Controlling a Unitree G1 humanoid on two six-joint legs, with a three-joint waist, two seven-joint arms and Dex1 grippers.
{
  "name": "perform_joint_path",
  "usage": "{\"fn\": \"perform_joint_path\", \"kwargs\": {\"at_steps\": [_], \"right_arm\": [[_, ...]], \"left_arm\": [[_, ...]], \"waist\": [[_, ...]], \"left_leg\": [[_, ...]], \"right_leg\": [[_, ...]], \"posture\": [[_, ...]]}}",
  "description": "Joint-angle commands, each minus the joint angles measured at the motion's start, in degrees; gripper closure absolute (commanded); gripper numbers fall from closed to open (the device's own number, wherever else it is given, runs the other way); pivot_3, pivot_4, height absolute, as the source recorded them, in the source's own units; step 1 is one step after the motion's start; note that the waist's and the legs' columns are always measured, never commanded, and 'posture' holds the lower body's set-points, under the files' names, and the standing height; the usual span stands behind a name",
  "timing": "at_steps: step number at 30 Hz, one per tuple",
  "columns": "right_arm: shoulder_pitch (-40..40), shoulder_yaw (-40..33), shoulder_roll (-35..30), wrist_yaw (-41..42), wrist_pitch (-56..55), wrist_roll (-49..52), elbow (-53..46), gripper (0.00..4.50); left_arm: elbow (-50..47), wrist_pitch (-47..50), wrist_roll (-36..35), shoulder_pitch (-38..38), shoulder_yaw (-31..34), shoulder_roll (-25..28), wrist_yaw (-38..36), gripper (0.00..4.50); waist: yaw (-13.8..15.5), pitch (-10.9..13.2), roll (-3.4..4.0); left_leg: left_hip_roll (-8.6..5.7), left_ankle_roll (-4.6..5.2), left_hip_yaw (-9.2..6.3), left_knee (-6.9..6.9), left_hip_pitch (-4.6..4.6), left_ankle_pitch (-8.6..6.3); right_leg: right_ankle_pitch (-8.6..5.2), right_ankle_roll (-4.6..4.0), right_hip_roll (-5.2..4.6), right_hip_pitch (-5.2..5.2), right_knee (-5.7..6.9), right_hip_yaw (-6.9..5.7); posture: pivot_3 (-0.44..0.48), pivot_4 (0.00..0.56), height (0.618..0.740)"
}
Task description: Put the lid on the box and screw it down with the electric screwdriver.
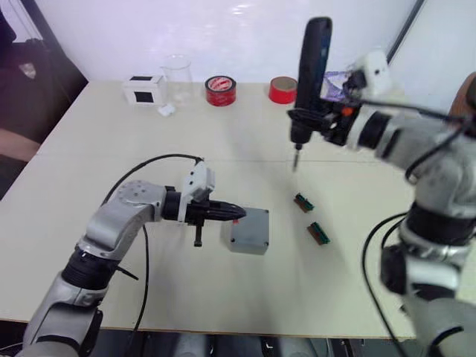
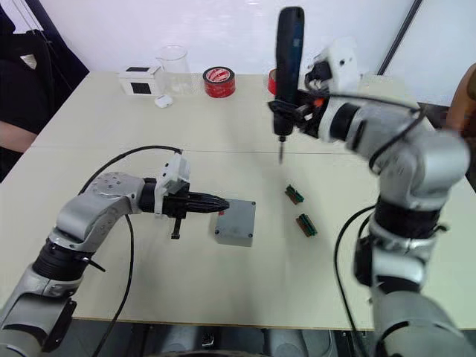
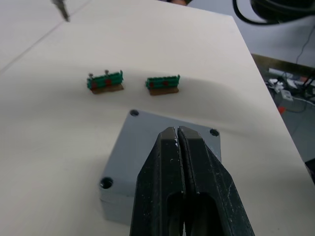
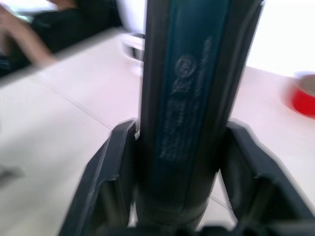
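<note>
Four screw holes show at the corners of the lid, which already sits on the box near the middle of the tabletop, so the covering step looks done and the screwing step is in hand. The left hand lies level with its fingers pressed together, their tips at or just over the lid's left edge, seemingly steadying it, though whether they touch cannot be told. The right hand is clamped around the electric screwdriver, held upright and well above the tabletop, its thin bit pointing down at bare surface beyond the box. Two small green terminal blocks lie just beside the box on the robot's right. Next, the bit likely has to travel over to one corner hole and descend squarely into it without nudging the lid.
</note>
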Motion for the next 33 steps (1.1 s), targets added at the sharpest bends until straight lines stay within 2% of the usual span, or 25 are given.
{"fn": "perform_joint_path", "kwargs": {"at_steps": [1, 7, 10, 23, 33], "right_arm": [[7.51, 4.86, -0.29, 0.6, -13.91, -2.84, -11.03, 2.7], [17.8, 8.21, 3.76, 0.08, -23.43, -2.07, -14.47, 2.7], [20.8, 8.89, 4.2, -0.46, -24.76, -1.41, -15.7, 2.7], [23.19, 6.59, 1.07, -2.61, -20.0, 8.76, -19.83, 2.7], [26.04, 9.41, 0.37, -2.25, -25.39, 5.24, -16.04, 2.7]], "left_arm": [[1.38, -3.13, 2.22, -1.08, -1.3, -1.68, 0.09, 4.5], [4.98, -7.24, 7.01, -0.81, -2.97, -3.18, 1.04, 4.5], [6.4, -7.36, 7.65, -0.66, -3.01, -4.33, 1.89, 4.5], [7.98, -9.45, 10.98, 0.78, -4.5, -4.23, 1.63, 4.5], [7.37, -9.76, 11.33, 1.32, -4.53, -3.79, 1.32, 4.5]], "waist": [[0.25, -0.03, 0.01], [-0.55, -0.06, -0.03], [-0.61, -0.06, -0.03], [-0.63, -0.07, -0.03], [-0.63, -0.07, -0.03]], "left_leg": [[-0.02, 0.0, 0.0, 0.02, 0.02, 0.0], [-0.01, -0.04, 0.05, 0.03, 0.1, 0.03], [0.01, -0.06, 0.02, 0.02, 0.11, 0.04], [0.03, -0.06, -0.1, 0.03, 0.27, 0.04], [0.04, -0.05, -0.1, 0.02, 0.58, 0.03]], "right_leg": [[0.0, 0.01, 0.0, 0.04, -0.04, 0.0], [0.01, 0.02, 0.1, 0.13, -0.02, -0.01], [0.01, 0.02, 0.13, 0.12, 0.01, -0.02], [0.01, 0.01, 0.13, 0.25, 0.05, 0.0], [0.0, 0.0, 0.15, 0.56, 0.02, 0.0]], "posture": [[0.0, 0.15, 0.74], [0.0, 0.15, 0.74], [0.0, 0.15, 0.74], [0.0, 0.15, 0.74], [0.0, 0.15, 0.74]]}}
